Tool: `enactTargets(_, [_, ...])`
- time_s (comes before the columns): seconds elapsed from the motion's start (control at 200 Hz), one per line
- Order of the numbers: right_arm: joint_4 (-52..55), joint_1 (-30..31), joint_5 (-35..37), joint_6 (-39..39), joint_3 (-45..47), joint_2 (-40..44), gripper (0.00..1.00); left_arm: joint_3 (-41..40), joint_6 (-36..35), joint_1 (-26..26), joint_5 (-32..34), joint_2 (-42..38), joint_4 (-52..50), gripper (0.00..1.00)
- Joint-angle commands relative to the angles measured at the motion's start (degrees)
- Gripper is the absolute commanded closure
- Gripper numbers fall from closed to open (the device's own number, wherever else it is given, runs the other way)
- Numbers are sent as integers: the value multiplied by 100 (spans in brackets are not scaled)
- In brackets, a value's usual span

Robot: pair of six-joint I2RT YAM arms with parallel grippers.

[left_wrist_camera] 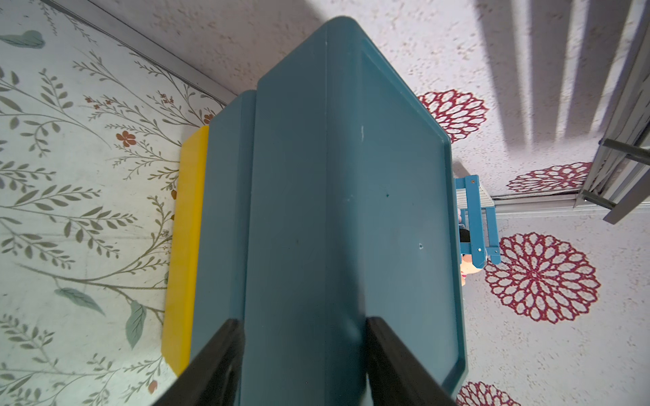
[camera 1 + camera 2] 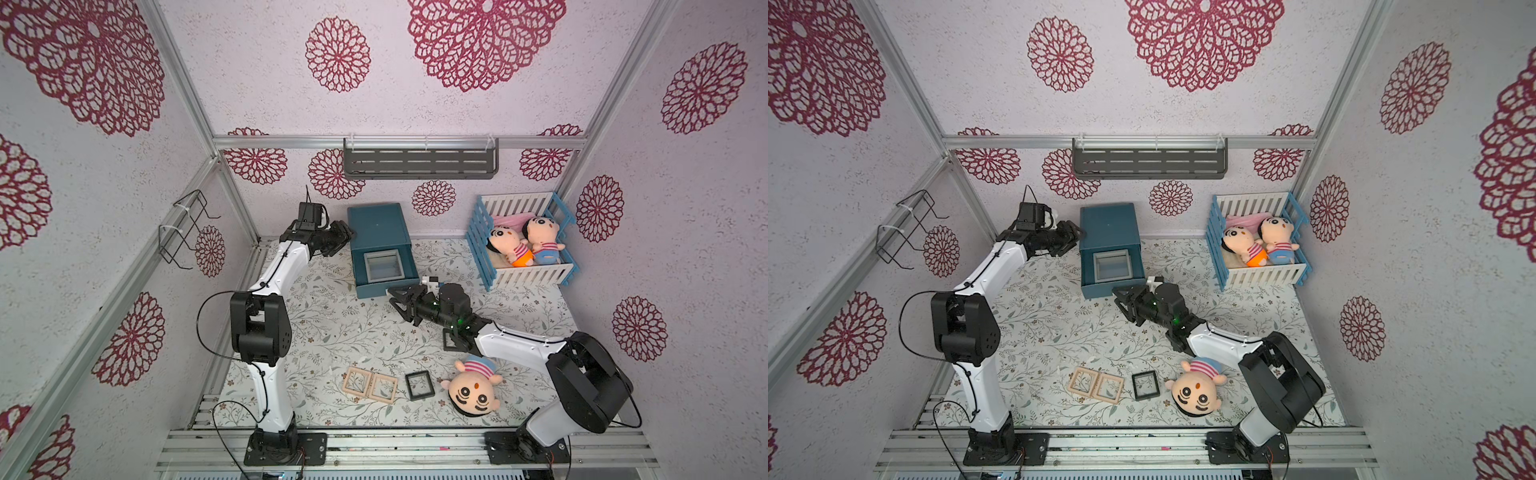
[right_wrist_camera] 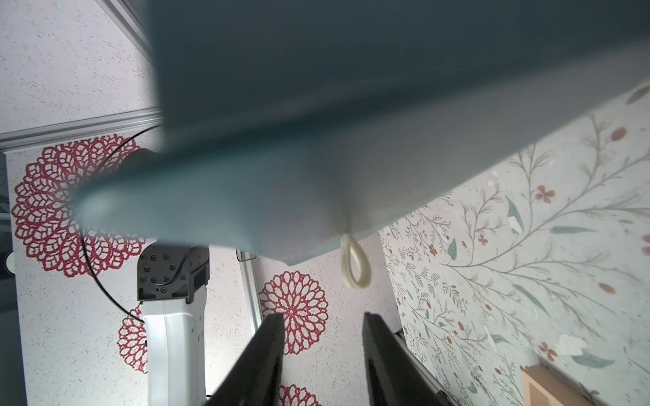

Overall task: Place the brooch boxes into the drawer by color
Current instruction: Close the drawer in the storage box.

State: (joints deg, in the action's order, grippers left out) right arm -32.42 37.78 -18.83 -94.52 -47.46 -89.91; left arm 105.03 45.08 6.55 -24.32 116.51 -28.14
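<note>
Straddling the upper side edge of the blue cabinet (image 2: 376,224), the left fingers (image 1: 225,355) stand apart with that edge between them; whether they press it cannot be told. Just to their right the drawer (image 2: 374,289) stands pulled out over the floral counter (image 2: 332,332), a grey brooch box (image 2: 383,264) lying flat inside it. Well apart from either arm's fingers, near the robot's base, a wood-coloured brooch box (image 2: 356,381) lies edge to edge with a second wood-coloured brooch box (image 2: 383,387). The right fingers (image 3: 267,351) are spread with nothing between them, just at the drawer's front, a cream loop (image 3: 355,263) hanging just beyond their tips. A black brooch box (image 2: 419,385) lies well behind them beside a plush doll (image 2: 473,388); a second black brooch box (image 2: 451,341) shows partly under the right arm (image 2: 511,345). Far to their right stands a blue-and-white crib (image 2: 532,276).
</note>
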Motion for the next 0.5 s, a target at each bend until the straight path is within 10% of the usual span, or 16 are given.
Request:
enactTargets(0.0, [-456, 28, 133, -153, -15, -90, 57, -1, 2, 13, -21, 49, 19, 40])
enactTargets(0.495, [-542, 28, 281, -283, -131, -384, 67, 74, 10, 75, -38, 81, -16, 40])
